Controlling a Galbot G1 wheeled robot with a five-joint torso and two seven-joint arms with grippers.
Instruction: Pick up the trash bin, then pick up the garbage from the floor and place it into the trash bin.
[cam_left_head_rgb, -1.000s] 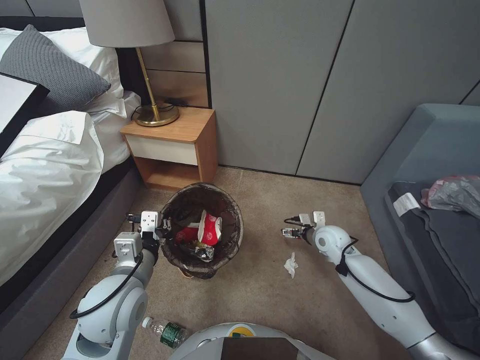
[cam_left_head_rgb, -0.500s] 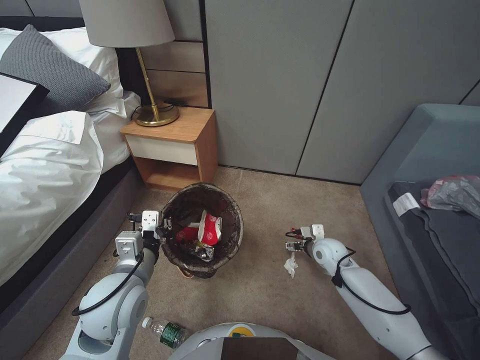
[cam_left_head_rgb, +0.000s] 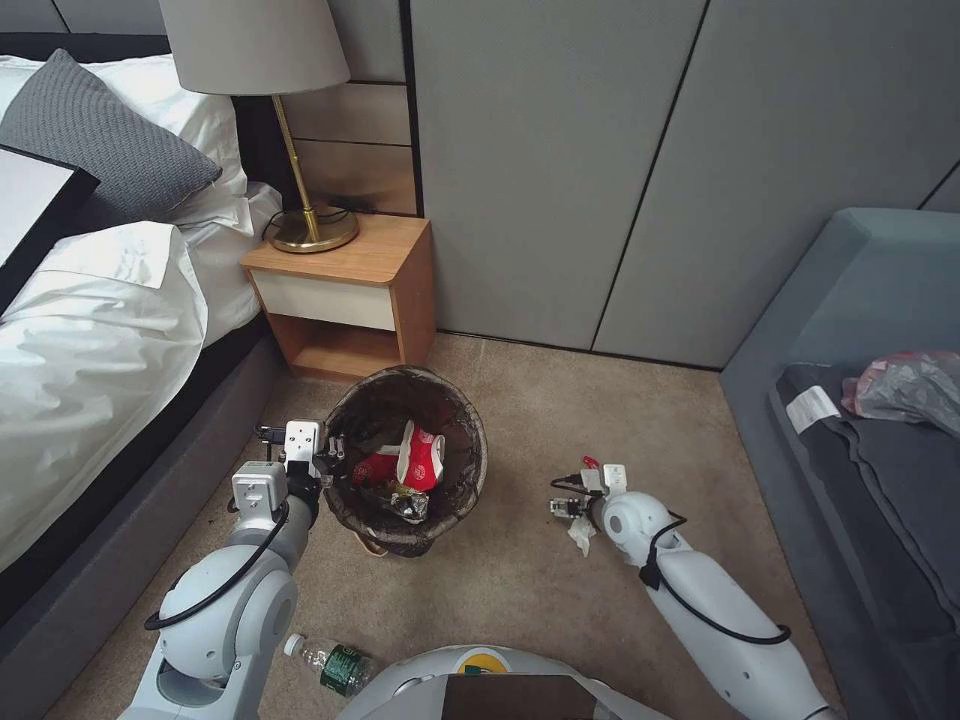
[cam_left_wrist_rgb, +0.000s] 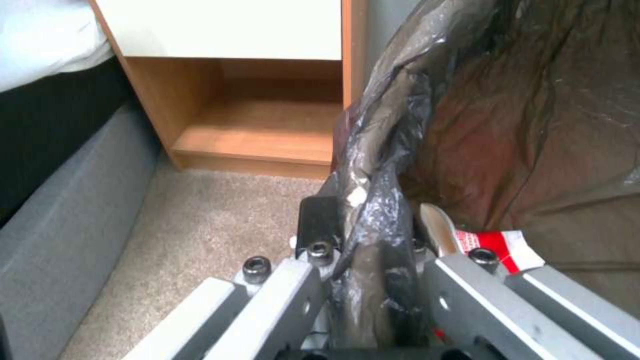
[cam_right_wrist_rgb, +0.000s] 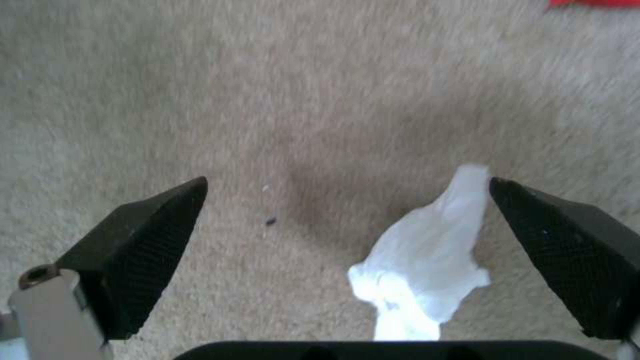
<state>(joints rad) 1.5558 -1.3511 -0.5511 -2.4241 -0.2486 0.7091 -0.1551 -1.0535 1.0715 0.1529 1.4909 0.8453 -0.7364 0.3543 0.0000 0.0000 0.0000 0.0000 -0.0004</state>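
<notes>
Right gripper (cam_right_wrist_rgb: 347, 220) low over the carpet (cam_left_head_rgb: 520, 590), fingers (cam_right_wrist_rgb: 143, 245) spread wide, pointing down. Tissue (cam_right_wrist_rgb: 427, 260) lies on the carpet between them, just beside one fingertip; contact cannot be told. In the head view the tissue (cam_left_head_rgb: 582, 533) sits right at the right gripper (cam_left_head_rgb: 566, 506), to the right of the bin and apart from it.

Left gripper (cam_left_wrist_rgb: 367, 280) pinching the near-left rim of the bin (cam_left_head_rgb: 405, 460), one finger (cam_left_wrist_rgb: 317, 227) outside the wall, the other inside, with the dark liner (cam_left_wrist_rgb: 373, 200) bunched between them. In the head view the left gripper (cam_left_head_rgb: 325, 462) is at the bin's left edge. Bin is in front of the nightstand (cam_left_head_rgb: 345, 290), beside the bed (cam_left_head_rgb: 90, 340). Whether it rests on the carpet or hangs clear cannot be told.

Inside the bin: a red-and-white wrapper (cam_left_head_rgb: 415, 455) and crumpled dark scraps.

Bottle (cam_left_head_rgb: 330, 662) with green label lies on the carpet near the robot's base, beside the left arm.
</notes>
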